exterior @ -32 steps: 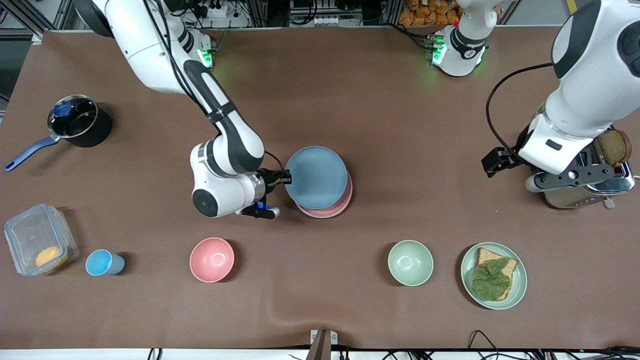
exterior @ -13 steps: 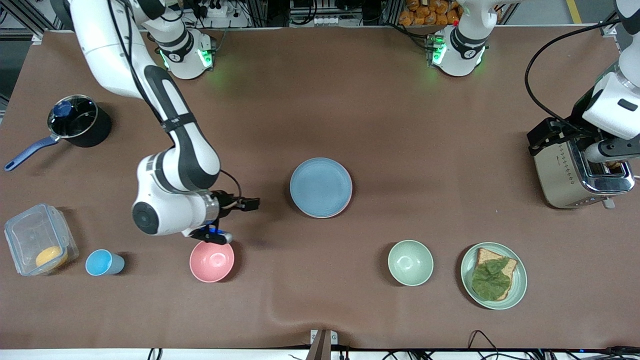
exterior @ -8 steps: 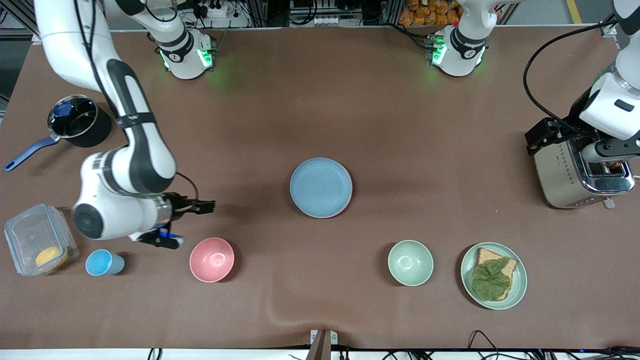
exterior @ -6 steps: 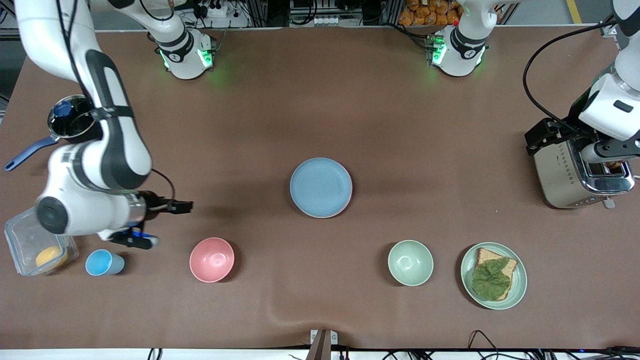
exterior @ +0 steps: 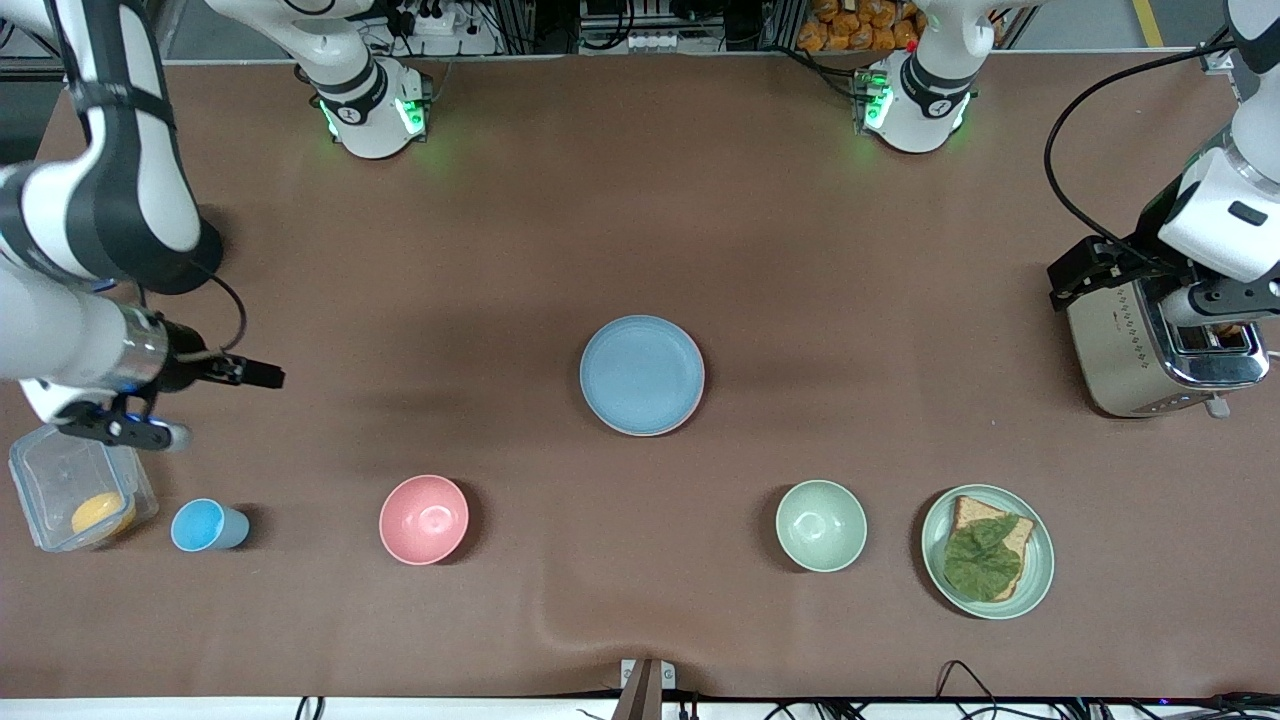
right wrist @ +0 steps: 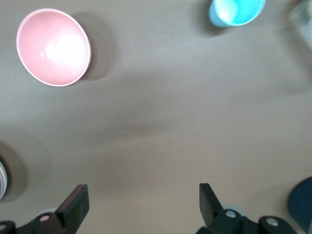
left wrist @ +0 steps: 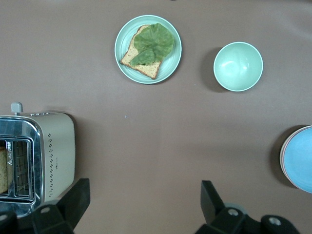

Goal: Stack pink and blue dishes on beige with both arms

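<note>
In the middle of the table the light blue plate lies on top of a stack. Only a thin rim of the pink plate shows under it, and the beige plate is hidden beneath. The left wrist view catches the blue plate at its edge. My right gripper hangs open and empty over bare table toward the right arm's end, well away from the stack; its wrist view shows the right gripper with jaws wide apart. My left gripper hangs open and empty beside the toaster, and the left gripper shows only table between its fingers.
A pink bowl, a blue cup and a clear container sit near the front camera at the right arm's end. A green bowl, a green plate with a sandwich and a toaster stand at the left arm's end.
My right gripper let go of the blue plate, which now rests squarely on the stack, and drew back toward the right arm's end. The left arm lifted early on, then stayed still.
</note>
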{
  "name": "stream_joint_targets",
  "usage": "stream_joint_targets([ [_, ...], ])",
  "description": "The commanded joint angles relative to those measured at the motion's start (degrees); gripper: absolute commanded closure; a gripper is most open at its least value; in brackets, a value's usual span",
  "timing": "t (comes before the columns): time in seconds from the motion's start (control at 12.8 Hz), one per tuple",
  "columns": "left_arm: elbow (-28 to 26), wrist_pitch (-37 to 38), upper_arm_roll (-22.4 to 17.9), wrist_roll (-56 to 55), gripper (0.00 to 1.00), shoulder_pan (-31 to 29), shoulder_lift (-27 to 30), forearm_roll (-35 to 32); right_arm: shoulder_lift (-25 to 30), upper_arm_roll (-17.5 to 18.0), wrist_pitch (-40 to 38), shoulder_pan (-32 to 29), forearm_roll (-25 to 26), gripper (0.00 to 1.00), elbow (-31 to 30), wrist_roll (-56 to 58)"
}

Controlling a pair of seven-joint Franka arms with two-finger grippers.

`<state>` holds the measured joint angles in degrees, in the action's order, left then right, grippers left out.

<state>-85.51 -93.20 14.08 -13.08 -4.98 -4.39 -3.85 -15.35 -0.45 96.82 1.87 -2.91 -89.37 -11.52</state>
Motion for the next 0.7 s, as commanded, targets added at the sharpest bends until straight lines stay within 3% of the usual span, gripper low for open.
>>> stream_joint_targets([
  [0.0, -0.27, 0.56, -0.37, 1.3, 0.0, -0.2, 0.96, 1.57, 7.86, 0.72, -0.13, -1.68, 1.59, 0.0, -5.29, 0.88],
  [0.62, -0.27, 0.56, -0.37, 1.39, 0.0, -0.2, 1.14, 1.57, 13.76, 0.19, -3.39, -3.36, 3.16, 0.0, -3.19, 3.96],
])
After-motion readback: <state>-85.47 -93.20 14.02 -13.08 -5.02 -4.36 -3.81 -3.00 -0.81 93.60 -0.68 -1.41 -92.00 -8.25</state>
